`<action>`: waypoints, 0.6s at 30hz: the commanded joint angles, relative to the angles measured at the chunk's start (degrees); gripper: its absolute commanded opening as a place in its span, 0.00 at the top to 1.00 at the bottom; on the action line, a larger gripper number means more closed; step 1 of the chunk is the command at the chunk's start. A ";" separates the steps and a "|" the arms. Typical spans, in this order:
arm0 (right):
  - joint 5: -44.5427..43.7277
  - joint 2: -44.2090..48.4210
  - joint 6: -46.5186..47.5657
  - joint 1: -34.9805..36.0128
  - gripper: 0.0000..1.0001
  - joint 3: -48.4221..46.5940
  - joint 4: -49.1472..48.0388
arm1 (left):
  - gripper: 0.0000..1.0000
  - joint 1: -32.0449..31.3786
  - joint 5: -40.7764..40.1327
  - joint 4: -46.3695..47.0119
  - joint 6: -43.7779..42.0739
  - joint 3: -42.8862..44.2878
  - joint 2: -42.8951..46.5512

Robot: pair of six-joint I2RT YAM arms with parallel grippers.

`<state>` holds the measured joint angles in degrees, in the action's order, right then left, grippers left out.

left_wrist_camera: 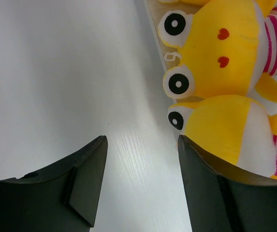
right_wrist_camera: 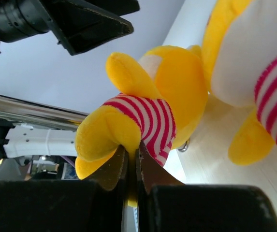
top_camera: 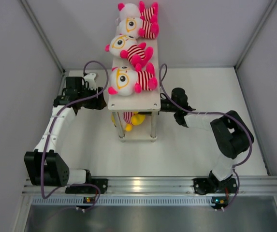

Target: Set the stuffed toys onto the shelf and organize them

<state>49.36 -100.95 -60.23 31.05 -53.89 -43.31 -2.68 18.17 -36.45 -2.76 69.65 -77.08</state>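
White-headed stuffed toys (top_camera: 124,47), four of them, lie in a row on the top board of the shelf (top_camera: 138,100). Yellow stuffed toys (left_wrist_camera: 215,58) sit on its lower tier. Right fingers (right_wrist_camera: 110,170) are clenched on a leg of one yellow toy (right_wrist_camera: 143,116) there. Left fingers (left_wrist_camera: 87,174) stand apart, empty, over the tabletop (left_wrist_camera: 56,72) beside that tier.

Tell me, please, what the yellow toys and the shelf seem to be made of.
Yellow toys: soft plush fabric, matte and fuzzy; their striped shirts look like knit cloth. Shelf: probably laminated wood, smooth and pale, with faint grain on the lower board. Its legs look like polished metal, because they shine.
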 commanded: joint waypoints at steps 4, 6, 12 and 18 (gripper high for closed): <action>-0.94 6.37 11.53 -0.64 1.00 0.27 14.91 | 0.36 0.30 1.51 0.67 -0.58 -0.74 0.44; -1.20 6.90 13.38 -0.99 1.00 0.71 17.46 | 0.36 0.30 2.13 0.67 -0.49 -0.74 0.09; -2.60 7.17 17.25 -2.74 1.00 2.03 26.25 | 0.36 0.30 2.66 0.67 -0.49 -0.74 -0.18; -3.48 6.29 19.09 -3.98 0.89 1.86 31.00 | 0.36 0.31 2.66 0.67 -0.84 -1.09 -0.18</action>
<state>47.16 -95.66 -44.45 27.59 -51.72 -16.73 -2.68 19.97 -36.47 -2.98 69.19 -77.14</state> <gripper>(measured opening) 0.086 0.641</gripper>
